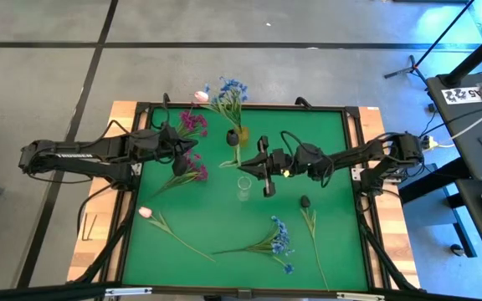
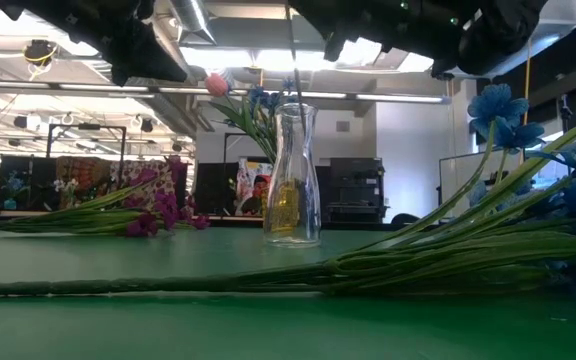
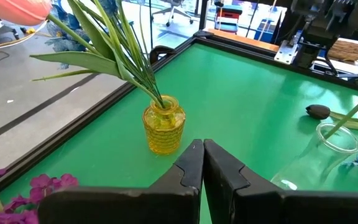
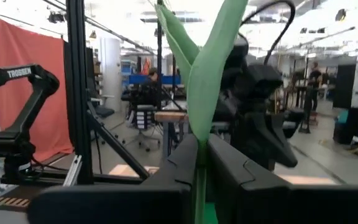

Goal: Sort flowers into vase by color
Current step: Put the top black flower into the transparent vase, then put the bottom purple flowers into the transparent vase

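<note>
Right gripper [image 4: 199, 163], pinched on a green stem [image 4: 199, 93], is held above the clear vase [image 1: 243, 189]; stem should be kept vertical.

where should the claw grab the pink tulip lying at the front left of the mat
Best on the bare green stem just behind the pink tulip bud, coming straight down from above. The flower lies flat on the green mat, its stem running diagonally toward the blue flower spray, so the fingers should straddle the stem crosswise. The bud looks soft, and open mat lies either side there.
</note>
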{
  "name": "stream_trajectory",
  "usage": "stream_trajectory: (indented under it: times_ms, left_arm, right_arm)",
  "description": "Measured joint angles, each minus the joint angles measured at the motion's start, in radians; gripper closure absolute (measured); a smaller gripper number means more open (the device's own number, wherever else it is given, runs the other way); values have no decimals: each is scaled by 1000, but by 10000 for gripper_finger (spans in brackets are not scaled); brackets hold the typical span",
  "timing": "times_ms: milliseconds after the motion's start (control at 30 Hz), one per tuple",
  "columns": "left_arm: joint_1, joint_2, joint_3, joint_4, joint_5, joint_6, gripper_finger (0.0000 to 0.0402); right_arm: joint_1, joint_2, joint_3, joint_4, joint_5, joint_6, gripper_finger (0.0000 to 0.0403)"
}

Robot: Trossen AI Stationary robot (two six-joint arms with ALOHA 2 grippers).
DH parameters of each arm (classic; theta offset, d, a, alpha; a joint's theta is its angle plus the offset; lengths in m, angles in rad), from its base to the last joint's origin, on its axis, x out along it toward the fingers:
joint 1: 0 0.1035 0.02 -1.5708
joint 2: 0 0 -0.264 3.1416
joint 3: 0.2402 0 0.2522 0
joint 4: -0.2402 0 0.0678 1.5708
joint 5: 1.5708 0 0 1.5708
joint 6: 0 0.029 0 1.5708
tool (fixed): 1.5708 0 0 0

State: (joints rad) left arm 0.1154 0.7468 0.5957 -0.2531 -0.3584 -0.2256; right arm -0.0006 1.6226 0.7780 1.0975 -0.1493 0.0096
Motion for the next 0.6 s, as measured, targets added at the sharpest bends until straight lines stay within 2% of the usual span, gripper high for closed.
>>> stream_trajectory:
  times_ms: [267,600]
  left_arm:
    - [0,0,0,-1,1,0,395]
    - [0,0,0,-1,1,-2,395]
  right_arm:
    - [0,0,0,-67,0,12,324]
    - [0,-2,0,-266,52,12,279]
